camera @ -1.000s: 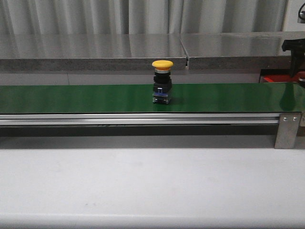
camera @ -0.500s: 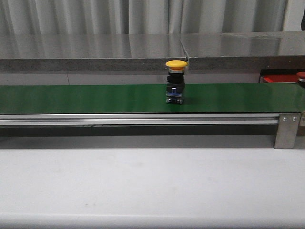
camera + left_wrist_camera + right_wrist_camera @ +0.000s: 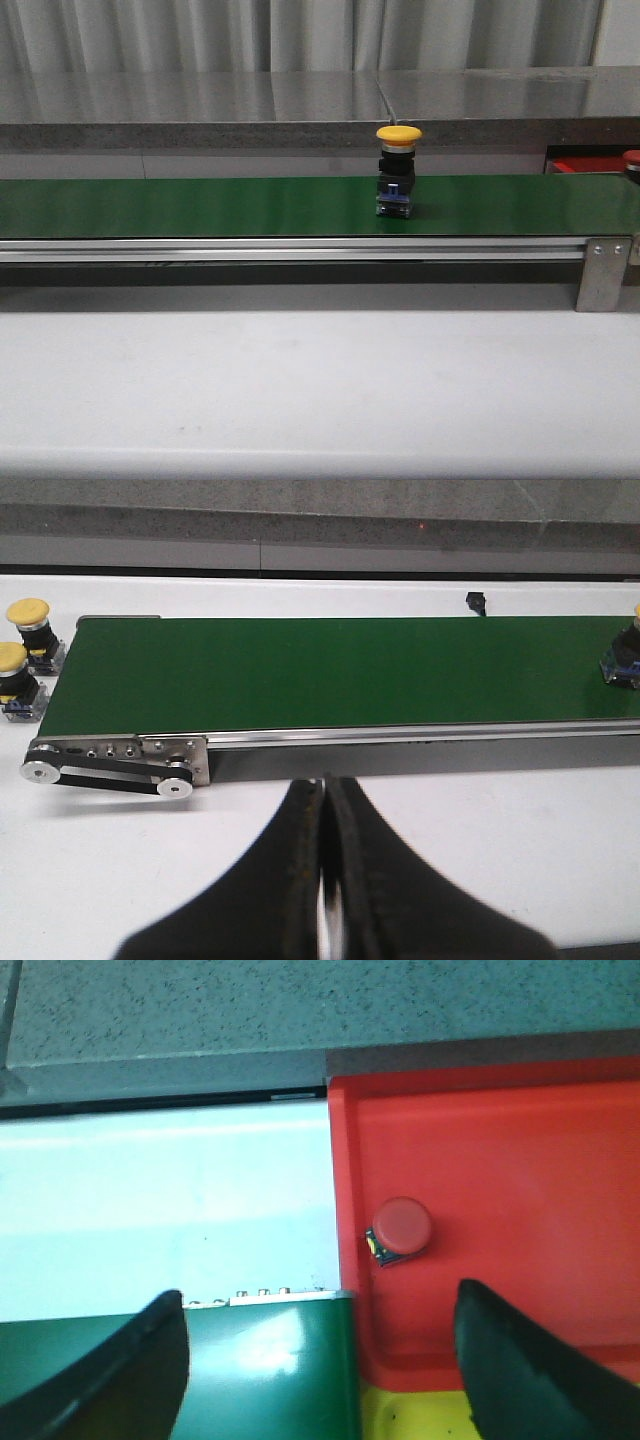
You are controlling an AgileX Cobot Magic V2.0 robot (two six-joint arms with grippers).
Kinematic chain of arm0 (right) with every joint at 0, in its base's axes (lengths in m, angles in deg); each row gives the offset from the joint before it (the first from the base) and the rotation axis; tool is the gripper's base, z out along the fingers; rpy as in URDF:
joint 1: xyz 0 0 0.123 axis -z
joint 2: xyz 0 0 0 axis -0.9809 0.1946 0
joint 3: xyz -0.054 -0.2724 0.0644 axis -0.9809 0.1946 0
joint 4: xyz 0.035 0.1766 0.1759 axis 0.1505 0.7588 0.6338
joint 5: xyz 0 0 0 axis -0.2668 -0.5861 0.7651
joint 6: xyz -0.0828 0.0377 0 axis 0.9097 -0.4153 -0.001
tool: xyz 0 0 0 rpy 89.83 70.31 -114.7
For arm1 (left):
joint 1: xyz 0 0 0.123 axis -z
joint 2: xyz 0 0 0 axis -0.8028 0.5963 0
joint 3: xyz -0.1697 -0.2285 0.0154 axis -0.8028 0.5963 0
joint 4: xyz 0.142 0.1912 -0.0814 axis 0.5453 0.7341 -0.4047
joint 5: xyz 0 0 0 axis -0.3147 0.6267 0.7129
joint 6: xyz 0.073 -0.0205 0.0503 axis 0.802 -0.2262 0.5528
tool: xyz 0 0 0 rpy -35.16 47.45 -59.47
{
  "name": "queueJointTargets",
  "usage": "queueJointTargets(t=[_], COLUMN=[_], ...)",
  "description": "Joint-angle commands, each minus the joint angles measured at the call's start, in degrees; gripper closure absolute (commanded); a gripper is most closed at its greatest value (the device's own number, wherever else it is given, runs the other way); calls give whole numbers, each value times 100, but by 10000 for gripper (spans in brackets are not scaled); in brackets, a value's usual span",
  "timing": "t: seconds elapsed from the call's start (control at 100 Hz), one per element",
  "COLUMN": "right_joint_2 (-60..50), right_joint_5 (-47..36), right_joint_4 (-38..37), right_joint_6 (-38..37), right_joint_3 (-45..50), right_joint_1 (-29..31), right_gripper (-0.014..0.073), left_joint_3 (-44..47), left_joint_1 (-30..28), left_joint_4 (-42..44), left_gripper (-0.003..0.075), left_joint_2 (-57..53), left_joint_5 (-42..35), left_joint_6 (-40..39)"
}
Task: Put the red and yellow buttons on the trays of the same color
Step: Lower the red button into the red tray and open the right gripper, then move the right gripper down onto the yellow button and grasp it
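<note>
A yellow button (image 3: 398, 170) on a black and blue base stands upright on the green belt (image 3: 200, 205), right of its middle; the left wrist view catches it at the belt's far end (image 3: 625, 660). Two more yellow buttons (image 3: 27, 621) (image 3: 14, 670) stand on the white table beside the belt's roller end. A red button (image 3: 401, 1226) lies in the red tray (image 3: 520, 1140), with a yellow tray (image 3: 420, 1415) bordering it. My right gripper (image 3: 318, 1305) hangs open over the belt end and the trays, holding nothing. My left gripper (image 3: 323, 786) is shut and empty above the table, short of the belt.
The belt's metal rail and end bracket (image 3: 603, 270) run along the front. A grey counter (image 3: 300, 100) with curtains behind it lies beyond the belt. The red tray (image 3: 575, 165) shows at the far right of the front view, with a red button (image 3: 632, 157) at the edge.
The yellow button has travelled right along the belt. My right gripper, seen at the far right edge a second ago, has left the front view.
</note>
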Motion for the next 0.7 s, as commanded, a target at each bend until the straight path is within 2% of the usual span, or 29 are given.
queueJointTargets(t=[0.0, 0.34, 0.69], right_joint_2=[-553, -1350, -1333], right_joint_5=[-293, -154, 390], right_joint_4=[-57, -51, 199], right_joint_6=[135, 334, 1107], right_joint_3=[133, 1439, 1653], right_joint_1=[-47, -382, -1037], right_gripper=[42, 42, 42], left_joint_3=[-143, -143, -143], left_joint_1=[44, 44, 44], left_joint_4=[-75, -75, -75], left_gripper=[741, 741, 741], left_joint_2=[41, 41, 41], left_joint_5=[-415, -415, -415], left_joint_6=[-12, -12, -12])
